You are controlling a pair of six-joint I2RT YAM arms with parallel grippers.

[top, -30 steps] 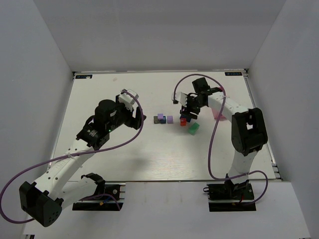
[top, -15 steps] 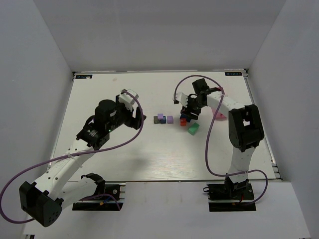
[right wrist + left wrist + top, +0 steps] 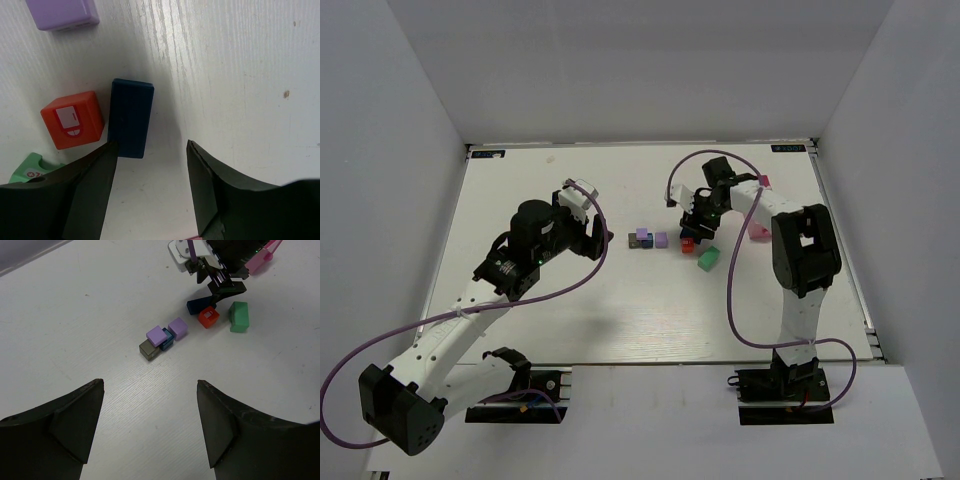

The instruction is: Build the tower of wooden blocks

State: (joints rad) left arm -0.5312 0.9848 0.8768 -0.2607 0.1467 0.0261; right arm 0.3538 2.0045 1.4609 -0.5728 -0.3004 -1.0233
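Observation:
The wood block tower is a loose cluster on the white table. Two purple blocks (image 3: pixel 156 334) (image 3: pixel 178 328), a teal one (image 3: pixel 167 339) and a grey one (image 3: pixel 148 349) lie together. To their right are a dark blue block (image 3: pixel 130 117), a red block (image 3: pixel 73 119) and a green block (image 3: pixel 238 316). My right gripper (image 3: pixel 152 150) hangs open and empty low over the table. The dark blue block lies just ahead of its left fingertip. My left gripper (image 3: pixel 150 385) is open and empty, well back from the cluster.
A pink tray (image 3: pixel 758 232) lies right of the right gripper, partly hidden by the arm. The right arm's purple cable (image 3: pixel 735 290) loops down toward its base. White walls enclose the table on three sides.
The right arm's elbow has swung to the left and its gripper has shifted slightly by the dark blue block, jaws a little narrower. The left arm and the blocks have not moved.

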